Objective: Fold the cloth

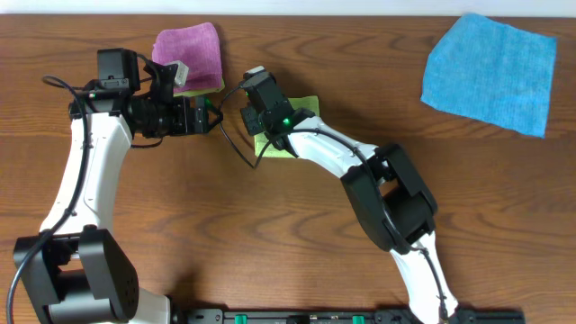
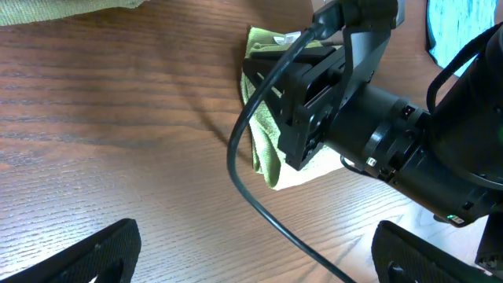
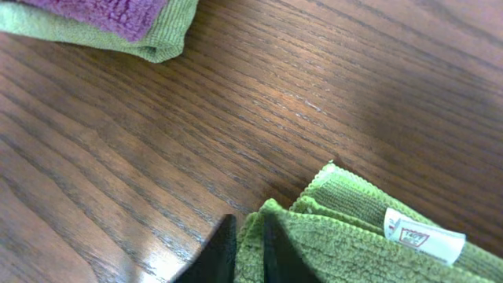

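Lime-green terry in several stacked layers: that is the cloth (image 2: 266, 153) as we see it, folded into a small pad on the wooden table (image 1: 360, 54), near the middle and toward the far edge. Its white tag (image 3: 424, 236) lies on the top layer near one corner.

We see the right gripper (image 3: 247, 228) down at the edge of that pad. Its jaws are narrow, almost together, with a lip of the green pile pinched between them. From overhead, the right arm covers most of the cloth, and only two corners show.

We find the left gripper (image 2: 255, 236) just beside the cloth on its left side. Its jaws are spread wide with nothing between them, and its camera looks across at the right wrist and a black cable (image 2: 236, 157) looping in front of it.

Behind the left arm, a purple cloth (image 1: 187, 49) sits folded on top of another green cloth (image 3: 157, 35), apart from the one being handled. A blue cloth (image 1: 490, 72) lies flat, well away at the far right corner of the table.
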Robot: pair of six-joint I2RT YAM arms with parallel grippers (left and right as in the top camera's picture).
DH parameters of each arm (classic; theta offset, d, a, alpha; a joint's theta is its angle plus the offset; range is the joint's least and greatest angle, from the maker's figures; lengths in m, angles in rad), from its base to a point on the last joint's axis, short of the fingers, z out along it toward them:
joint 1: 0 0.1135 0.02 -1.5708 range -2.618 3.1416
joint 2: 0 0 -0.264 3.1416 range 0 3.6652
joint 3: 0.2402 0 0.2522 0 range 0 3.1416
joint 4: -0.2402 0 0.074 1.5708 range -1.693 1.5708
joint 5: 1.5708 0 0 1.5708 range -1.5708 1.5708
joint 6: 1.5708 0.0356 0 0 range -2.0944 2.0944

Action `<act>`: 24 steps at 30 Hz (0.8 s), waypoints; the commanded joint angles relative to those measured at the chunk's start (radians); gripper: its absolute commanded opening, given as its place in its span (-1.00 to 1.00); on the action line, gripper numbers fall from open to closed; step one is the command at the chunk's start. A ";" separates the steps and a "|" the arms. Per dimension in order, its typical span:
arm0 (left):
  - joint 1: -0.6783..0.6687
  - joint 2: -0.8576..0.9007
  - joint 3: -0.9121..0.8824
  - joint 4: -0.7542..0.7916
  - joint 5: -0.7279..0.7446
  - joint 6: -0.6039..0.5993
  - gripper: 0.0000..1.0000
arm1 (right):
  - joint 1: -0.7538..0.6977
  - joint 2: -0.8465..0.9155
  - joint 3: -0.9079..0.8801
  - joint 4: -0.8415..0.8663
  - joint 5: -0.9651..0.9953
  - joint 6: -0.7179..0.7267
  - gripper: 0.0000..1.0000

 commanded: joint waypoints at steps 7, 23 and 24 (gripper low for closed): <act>0.003 -0.007 0.013 -0.003 -0.004 0.018 0.90 | -0.008 0.027 0.023 0.000 0.007 0.000 -0.98; 0.003 -0.007 0.013 -0.003 -0.004 0.018 0.90 | -0.018 0.028 0.045 0.031 0.083 -0.001 -0.97; 0.003 -0.007 0.013 -0.003 -0.004 0.018 0.90 | -0.021 0.028 0.045 0.030 0.083 -0.001 -0.97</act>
